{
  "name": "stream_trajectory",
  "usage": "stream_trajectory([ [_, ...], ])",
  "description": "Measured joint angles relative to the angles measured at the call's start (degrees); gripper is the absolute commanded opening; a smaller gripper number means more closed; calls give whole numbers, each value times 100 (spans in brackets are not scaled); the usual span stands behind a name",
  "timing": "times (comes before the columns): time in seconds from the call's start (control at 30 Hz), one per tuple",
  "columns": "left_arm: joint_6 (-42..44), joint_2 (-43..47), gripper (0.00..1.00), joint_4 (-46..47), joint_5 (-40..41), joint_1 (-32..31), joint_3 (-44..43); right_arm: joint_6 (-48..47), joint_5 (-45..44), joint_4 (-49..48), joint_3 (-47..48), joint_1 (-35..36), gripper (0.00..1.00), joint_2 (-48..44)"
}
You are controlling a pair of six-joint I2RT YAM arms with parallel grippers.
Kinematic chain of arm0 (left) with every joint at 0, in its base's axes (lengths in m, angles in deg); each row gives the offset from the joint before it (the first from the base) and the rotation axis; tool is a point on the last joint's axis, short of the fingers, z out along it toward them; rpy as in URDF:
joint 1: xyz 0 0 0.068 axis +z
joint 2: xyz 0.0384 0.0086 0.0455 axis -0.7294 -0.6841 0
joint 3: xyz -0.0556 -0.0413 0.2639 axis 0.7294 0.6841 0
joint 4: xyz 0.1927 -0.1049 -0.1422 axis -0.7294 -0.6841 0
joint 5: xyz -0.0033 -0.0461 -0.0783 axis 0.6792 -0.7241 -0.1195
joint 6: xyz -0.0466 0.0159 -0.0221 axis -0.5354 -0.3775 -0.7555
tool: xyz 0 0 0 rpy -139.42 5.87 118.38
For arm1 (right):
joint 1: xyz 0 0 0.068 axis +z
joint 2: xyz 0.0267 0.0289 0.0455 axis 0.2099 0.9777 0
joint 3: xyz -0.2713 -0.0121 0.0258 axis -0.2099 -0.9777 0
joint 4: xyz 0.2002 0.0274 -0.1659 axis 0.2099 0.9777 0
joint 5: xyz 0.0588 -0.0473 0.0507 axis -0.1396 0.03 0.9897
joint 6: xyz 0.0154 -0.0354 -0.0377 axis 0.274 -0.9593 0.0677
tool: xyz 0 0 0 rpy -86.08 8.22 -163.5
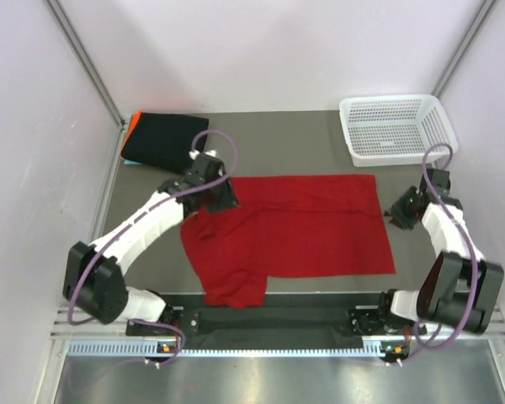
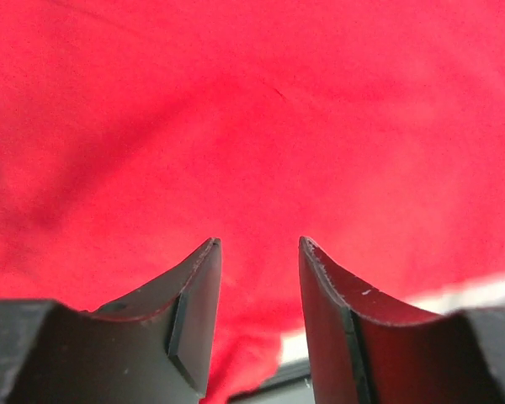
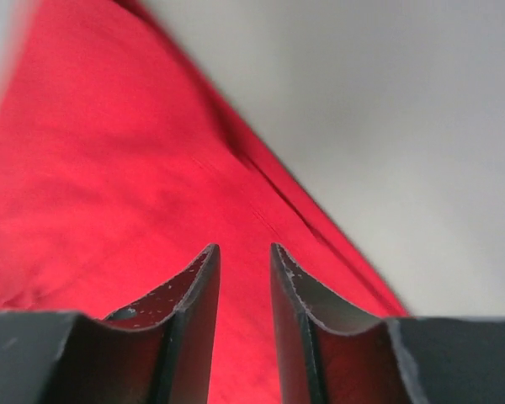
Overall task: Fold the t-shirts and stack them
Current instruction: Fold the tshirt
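The red shirt [image 1: 303, 227] lies spread on the desk [image 1: 320, 143] across the middle of the frame, one sleeve reaching toward the lower left. The left jaws sit over its upper-left corner. They are open with a clear gap, and red cloth fills the wrist view beyond them. The right jaws stand just off the shirt's right edge, parted only narrowly and clamping nothing visible (cloth to their left, bare desk to their right). In the upper left lies a folded black shirt [image 1: 162, 139] — an orange edge [image 1: 132, 124] shows at its left side. A basket [image 1: 396, 126] stands at the upper right, apart from the shirts.
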Motion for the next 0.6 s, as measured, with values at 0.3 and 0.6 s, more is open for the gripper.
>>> stream_trajectory([
  [0.3,581,-1873,45,-197,-826,1700,-811,-1427,2035,-1733,1637,-2,31,2785],
  [0.6,876,-2179,52,-358,-868,2378,-1316,-1910,2682,-2647,1641,-33,35,3147],
])
